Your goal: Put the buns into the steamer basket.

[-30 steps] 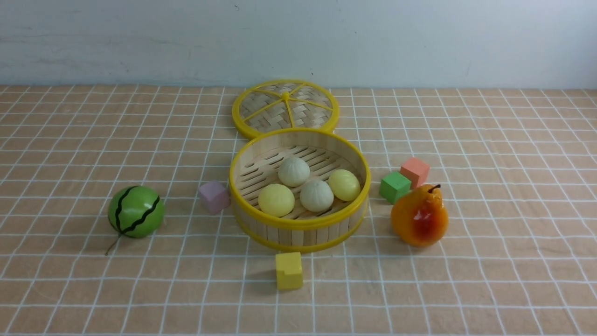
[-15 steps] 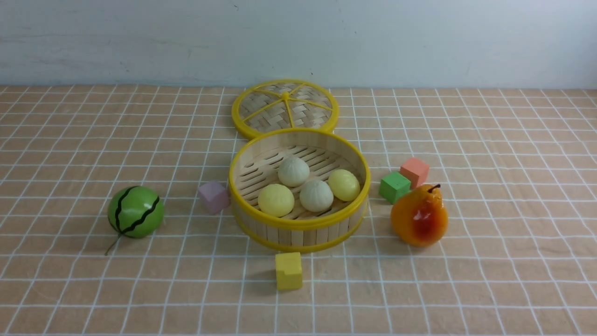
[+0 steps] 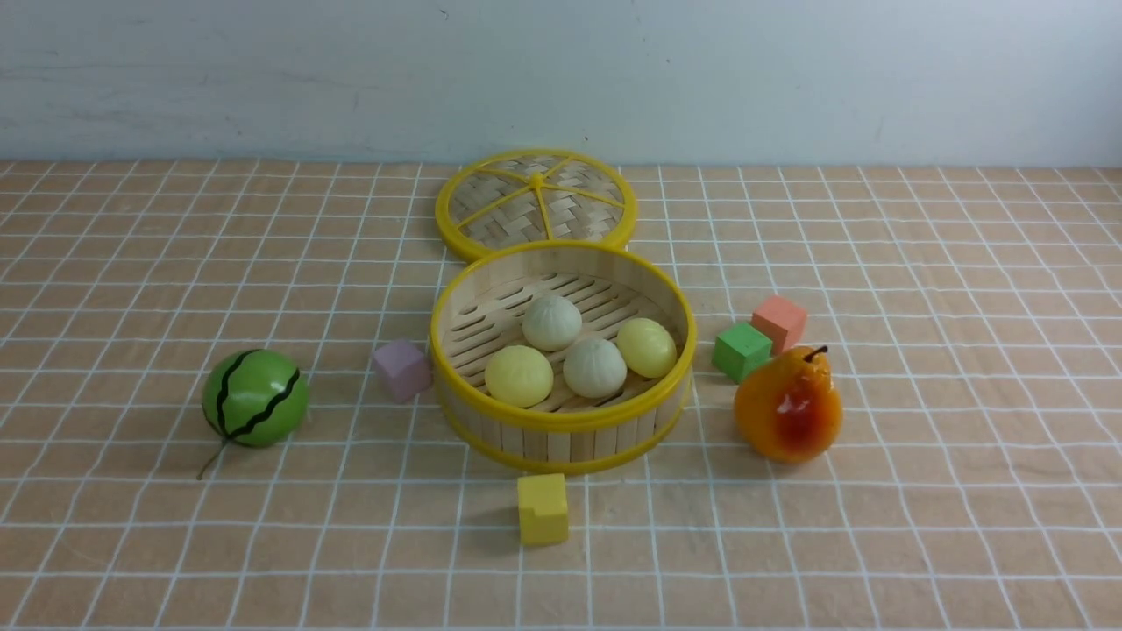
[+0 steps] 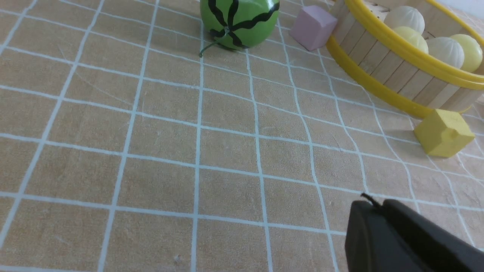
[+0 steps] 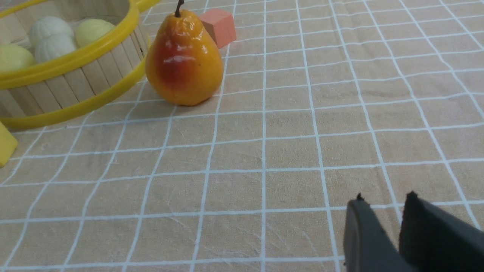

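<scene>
1. Already all 4 buns lie inside the steamer basket [image 3: 563, 438], which stands at mid-table: off-white bun [image 3: 552, 322] far-centre, second off-white bun [image 3: 594, 367] nearer, pale yellow bun [image 3: 519, 375] near-left, second pale yellow bun [image 3: 647, 347] to the right. The second off-white bun touches its neighbours; none touches the near wall, as far as I can tell.
2. Judgement: task looks complete; no bun is left on the tablecloth [image 3: 920, 491].
3. Key relation: basket lies far and to the right of the left gripper [image 4: 378, 206], and far and to the left of the right gripper [image 5: 382, 202]. Neither arm shows in the front view, so both sit well back on the near side. Which is nearer I cannot tell.
4. Left gripper: jaws pressed together, nothing between them. Right gripper: a narrow gap between the jaws, nothing held.
5. Orientation: buns are round, no long axis; pleated tops face up. Basket is round, opening upward.
6. Bystanders: lid [image 3: 536, 203] flat on the table behind the basket; watermelon ball [image 3: 255, 397] well left; pear [image 3: 788, 405] near right; yellow block [image 3: 543, 508] just in front.
</scene>
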You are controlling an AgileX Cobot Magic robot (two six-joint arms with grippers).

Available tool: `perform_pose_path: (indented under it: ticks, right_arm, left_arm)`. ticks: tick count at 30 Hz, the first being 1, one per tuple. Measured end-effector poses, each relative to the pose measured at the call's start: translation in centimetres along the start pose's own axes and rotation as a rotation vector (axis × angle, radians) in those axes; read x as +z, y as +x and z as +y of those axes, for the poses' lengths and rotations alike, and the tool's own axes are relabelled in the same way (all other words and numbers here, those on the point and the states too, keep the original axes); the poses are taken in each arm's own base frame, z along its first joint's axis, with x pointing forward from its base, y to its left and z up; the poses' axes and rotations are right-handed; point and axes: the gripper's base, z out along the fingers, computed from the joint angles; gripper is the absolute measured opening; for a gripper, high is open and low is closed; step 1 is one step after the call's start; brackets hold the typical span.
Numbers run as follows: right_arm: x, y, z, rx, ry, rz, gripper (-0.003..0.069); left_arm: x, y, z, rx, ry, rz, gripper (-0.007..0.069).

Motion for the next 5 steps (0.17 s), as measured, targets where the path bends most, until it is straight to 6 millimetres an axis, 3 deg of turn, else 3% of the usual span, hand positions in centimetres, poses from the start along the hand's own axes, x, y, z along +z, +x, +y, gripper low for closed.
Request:
perform_pose_path:
  ticks: [5]
  right_arm:
    - [0.00, 0.00, 0.00, 0.000, 0.000, 0.000, 0.0165]
  left_arm:
    - [0.00, 0.00, 0.00, 0.000, 0.000, 0.000, 0.0036]
